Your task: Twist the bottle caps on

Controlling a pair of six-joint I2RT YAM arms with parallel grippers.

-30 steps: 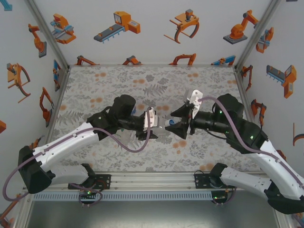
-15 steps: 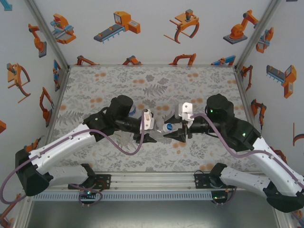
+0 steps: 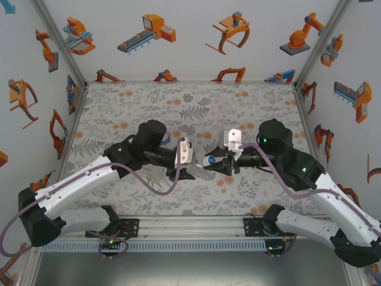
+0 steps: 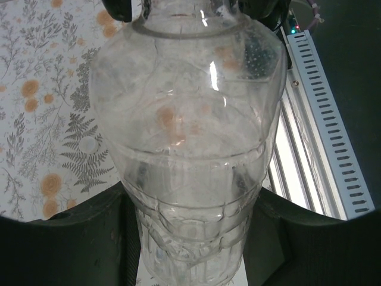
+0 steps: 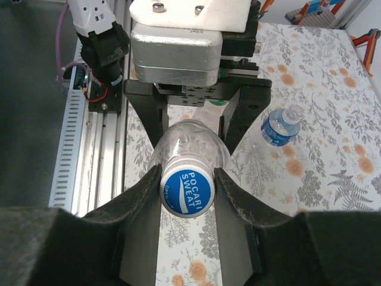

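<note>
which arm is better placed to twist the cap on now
Right. The right gripper has its fingers on both sides of the blue-topped cap, while the left gripper clamps the clear bottle to steady it.

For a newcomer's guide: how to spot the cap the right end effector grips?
Over the floral table, a clear bottle is held level. On its mouth sits the cap: a blue disc lettered POCARI SWEAT, unlike the blue-labelled bottle nearby.
</note>
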